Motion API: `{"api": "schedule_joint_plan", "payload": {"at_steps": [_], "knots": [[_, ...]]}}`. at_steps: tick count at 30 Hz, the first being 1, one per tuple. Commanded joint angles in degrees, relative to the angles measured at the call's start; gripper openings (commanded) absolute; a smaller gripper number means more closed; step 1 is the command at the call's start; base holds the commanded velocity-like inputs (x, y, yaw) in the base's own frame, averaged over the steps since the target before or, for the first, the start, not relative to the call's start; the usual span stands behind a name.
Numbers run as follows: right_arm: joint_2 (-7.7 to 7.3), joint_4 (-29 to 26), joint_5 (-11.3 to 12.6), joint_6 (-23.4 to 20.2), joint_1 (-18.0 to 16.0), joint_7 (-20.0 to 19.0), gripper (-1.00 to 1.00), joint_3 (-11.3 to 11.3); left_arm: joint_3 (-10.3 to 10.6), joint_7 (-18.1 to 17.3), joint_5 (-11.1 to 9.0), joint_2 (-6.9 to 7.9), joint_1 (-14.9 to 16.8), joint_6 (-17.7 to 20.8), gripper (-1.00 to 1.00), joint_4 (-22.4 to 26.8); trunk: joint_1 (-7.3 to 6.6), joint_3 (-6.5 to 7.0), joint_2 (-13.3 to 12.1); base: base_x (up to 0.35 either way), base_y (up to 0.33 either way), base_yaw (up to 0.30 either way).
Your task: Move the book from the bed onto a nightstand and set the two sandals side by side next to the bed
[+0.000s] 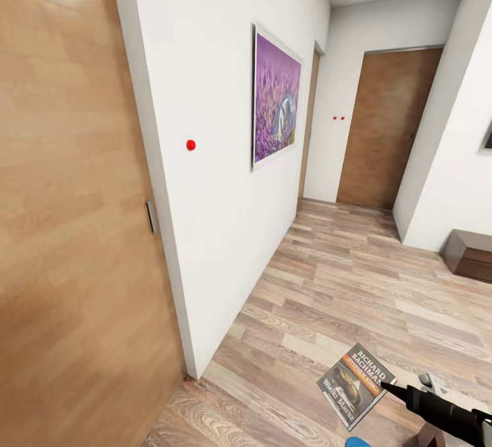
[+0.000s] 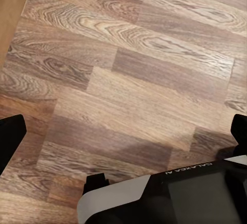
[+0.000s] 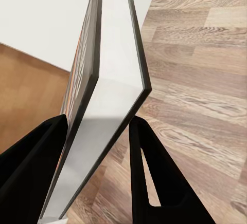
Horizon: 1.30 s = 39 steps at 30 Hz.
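Note:
The book [image 1: 355, 384], a thick hardcover with a dark picture cover, an orange band and white lettering, hangs low at the right over the wood floor. My right gripper [image 1: 391, 387] is shut on its edge. In the right wrist view the book [image 3: 110, 70] stands edge-on, clamped between the two black fingers [image 3: 149, 172] of the right gripper [image 3: 98, 124]. My left gripper [image 2: 123, 131] is open over bare planks, its fingers [image 2: 9, 139] wide apart. A bright blue sliver [image 1: 357, 442] pokes in at the head view's lower edge; I cannot tell whether it is a sandal. The bed and nightstands are out of view.
A white wall [image 1: 219, 180] with a purple painting [image 1: 277, 106] runs close along my left, beside a wooden door [image 1: 68, 214]. A brown door [image 1: 386, 132] closes the corridor's far end. A low dark brown cabinet [image 1: 471, 255] sits by the right wall. Wood-plank floor [image 1: 342, 296] stretches ahead.

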<state>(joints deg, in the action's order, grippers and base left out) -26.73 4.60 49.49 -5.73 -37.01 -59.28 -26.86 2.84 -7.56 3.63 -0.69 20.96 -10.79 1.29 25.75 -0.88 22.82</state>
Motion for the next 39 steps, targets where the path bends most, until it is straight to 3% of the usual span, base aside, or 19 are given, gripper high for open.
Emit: {"api": "schedule_joint_plan", "payload": {"at_steps": [1,7,28,39], "knots": [[0.02,0.15,0.62,-0.59,-0.08,-0.31,-1.0,-0.29,0.24,0.09,0.39,0.0,0.05,-0.28,1.0,-0.06,0.03,-0.09,0.1,0.001,0.0,0.0],[0.02,0.15,0.61,-0.59,-0.08,-0.31,-1.0,-0.29,0.24,0.09,0.41,-0.01,0.05,-0.28,1.0,-0.06,0.03,-0.09,0.1,0.113,0.0,0.0],[0.02,0.15,0.61,-0.59,-0.08,-0.25,-1.0,-0.29,0.24,0.09,0.41,-0.01,0.05,-0.28,1.0,-0.06,0.03,-0.09,0.1,0.314,0.058,0.0],[0.02,0.15,0.64,-0.59,-0.08,-0.35,-1.0,-0.29,0.24,0.09,0.41,-0.01,0.05,-0.28,1.0,-0.06,0.03,0.14,0.1,0.04,0.017,-0.149]]}}
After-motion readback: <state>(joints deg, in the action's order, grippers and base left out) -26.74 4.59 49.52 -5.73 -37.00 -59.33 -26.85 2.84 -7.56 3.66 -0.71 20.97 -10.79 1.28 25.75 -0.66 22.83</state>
